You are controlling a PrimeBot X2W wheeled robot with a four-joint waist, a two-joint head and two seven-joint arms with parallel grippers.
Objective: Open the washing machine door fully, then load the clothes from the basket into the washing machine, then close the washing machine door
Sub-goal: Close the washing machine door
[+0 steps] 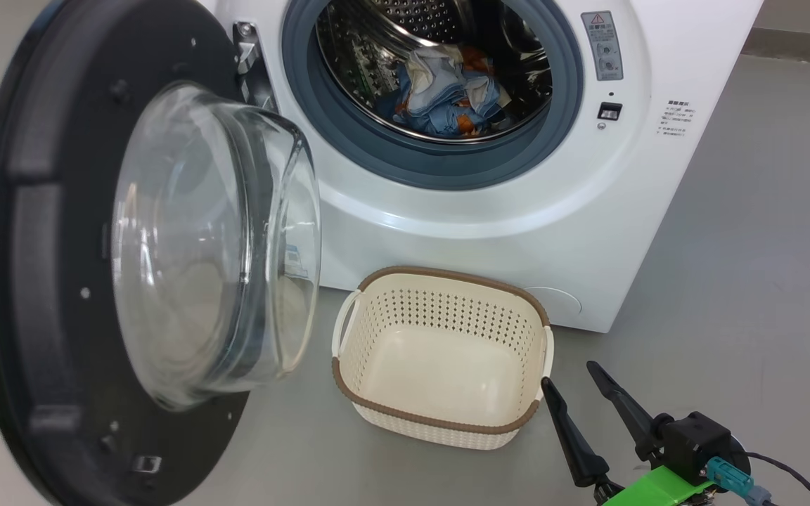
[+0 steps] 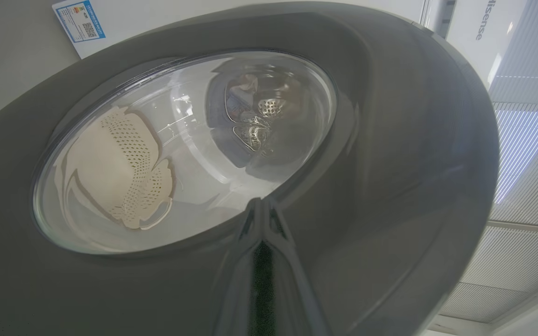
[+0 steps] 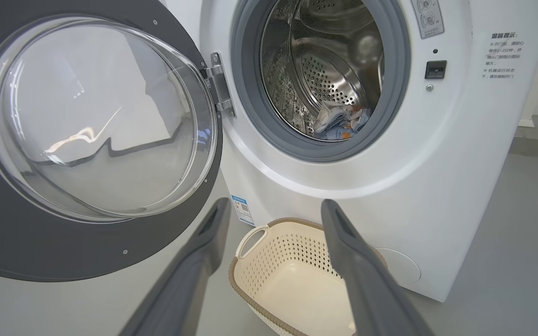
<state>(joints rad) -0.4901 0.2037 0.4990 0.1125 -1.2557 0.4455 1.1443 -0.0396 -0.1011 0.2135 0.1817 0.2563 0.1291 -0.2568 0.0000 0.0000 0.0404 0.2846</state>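
Left end effector (image 2: 260,207), pressed together, meets the outer face of the washing machine door (image 2: 390,163), likely to push it shut. Your right end effector (image 1: 568,372) hangs spread beside the empty basket (image 1: 440,309).

Big white front-loading washing machine (image 1: 482,232), drum mouth at 12 o'clock: left unobstructed. Large glossy black round door (image 1: 25,211), swung out at 9 o'clock: passage blocked. Cream perforated plastic basket (image 1: 440,316), 6 o'clock: low obstacle. Grey floor (image 1: 763,281), 3 o'clock: passable.

Cut-off bits, fyi
The washing machine door (image 1: 25,281) runs off the left edge, the basket (image 3: 273,261) off the bottom; the gasket (image 3: 306,151) half hides the clothes (image 3: 339,123).
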